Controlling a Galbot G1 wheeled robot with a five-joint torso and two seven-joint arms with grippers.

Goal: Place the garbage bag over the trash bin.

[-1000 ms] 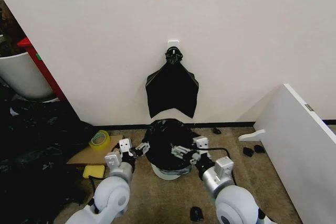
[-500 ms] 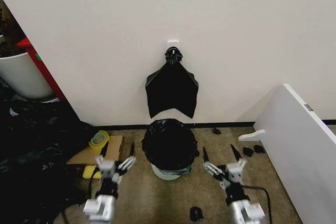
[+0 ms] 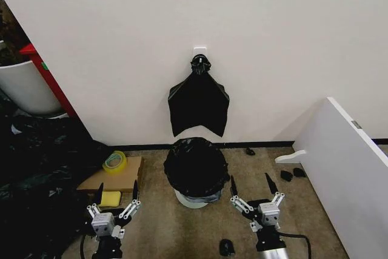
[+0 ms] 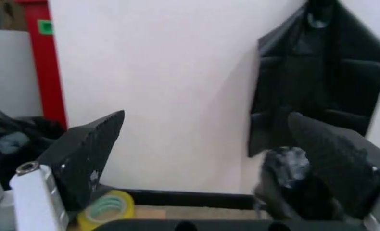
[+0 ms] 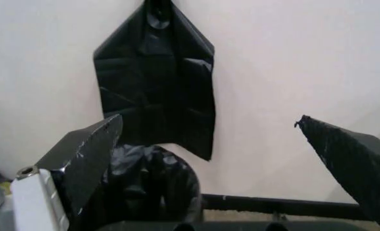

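The garbage bag (image 3: 195, 166) is draped over the trash bin (image 3: 193, 199), which stands on the floor against the wall at the middle of the head view; only the bin's pale base shows below the black plastic, so the cover looks done. The left end effector (image 3: 115, 193) sits at about 8 o'clock from the bin, well apart, fingers spread and holding nothing. The right end effector (image 3: 250, 187) sits at about 4 o'clock, likewise released and empty. Both point at the wall, probably parked clear so the bag hangs undisturbed. The hanging bunch of bags (image 3: 199, 104) is at 12 o'clock above the bin.
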